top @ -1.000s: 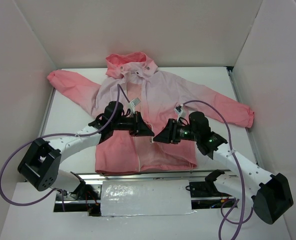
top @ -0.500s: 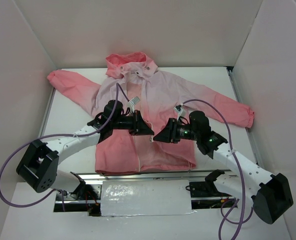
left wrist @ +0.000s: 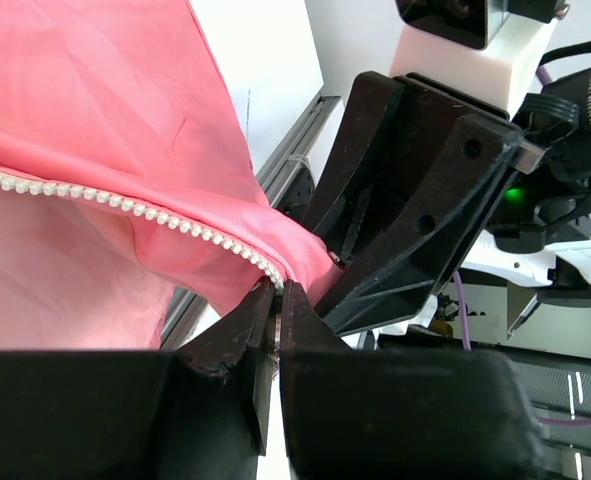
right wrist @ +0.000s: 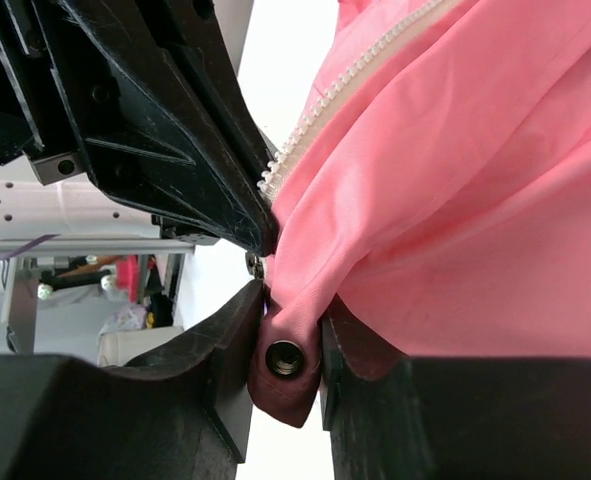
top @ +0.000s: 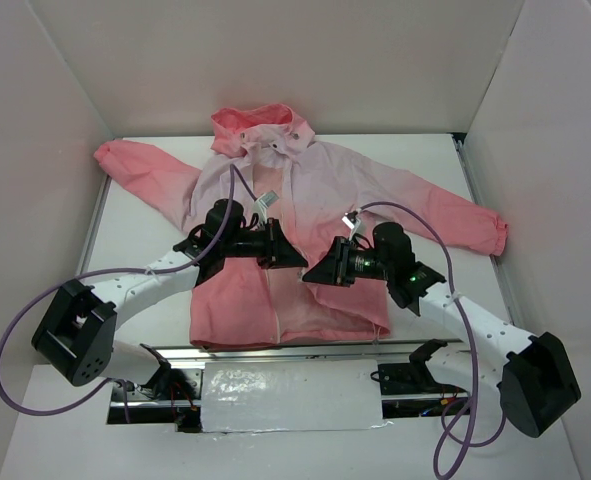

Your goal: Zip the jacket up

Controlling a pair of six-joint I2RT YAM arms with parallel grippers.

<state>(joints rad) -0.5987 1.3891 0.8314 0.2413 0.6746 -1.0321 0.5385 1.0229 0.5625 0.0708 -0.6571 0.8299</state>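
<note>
Our left gripper (left wrist: 278, 290) pinches the jacket (top: 325, 190) where the teeth of its white zipper (left wrist: 125, 203) end, fingers pressed nearly together. Tip to tip with it, our right gripper (right wrist: 293, 320) clamps a coral fabric corner bearing a metal eyelet (right wrist: 283, 357). We see the jacket spread front-up on the white table (top: 137, 235), hood at twelve o'clock, hem at six, sleeves toward ten and three.

White table (top: 425, 160) w/ jacket (top: 320, 190) lying flat on it, front up: hood at far side, sleeves spread L & R, hem at near edge.
</note>
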